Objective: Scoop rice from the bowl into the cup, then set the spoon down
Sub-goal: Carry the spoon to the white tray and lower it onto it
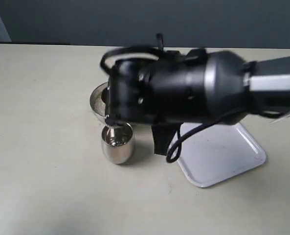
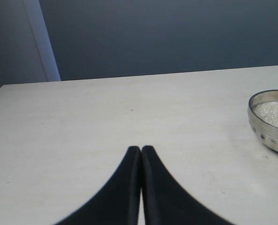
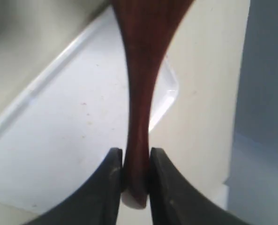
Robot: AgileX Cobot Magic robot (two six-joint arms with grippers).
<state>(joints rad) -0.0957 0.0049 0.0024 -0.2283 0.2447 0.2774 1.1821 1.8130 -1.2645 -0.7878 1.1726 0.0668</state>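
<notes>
My right gripper is shut on the slim handle of the dark reddish-brown spoon, whose scoop widens out at the frame's edge. A white tray lies beneath the spoon. The steel cup stands in front of the steel bowl, which the right arm mostly hides. In the left wrist view the bowl sits off to one side holding white rice. My left gripper is shut and empty, high over bare table, well apart from the bowl.
The bulky black right arm stretches in from the right and covers the middle of the exterior view. The white tray lies right of the cup. A dark wall stands behind the table's far edge.
</notes>
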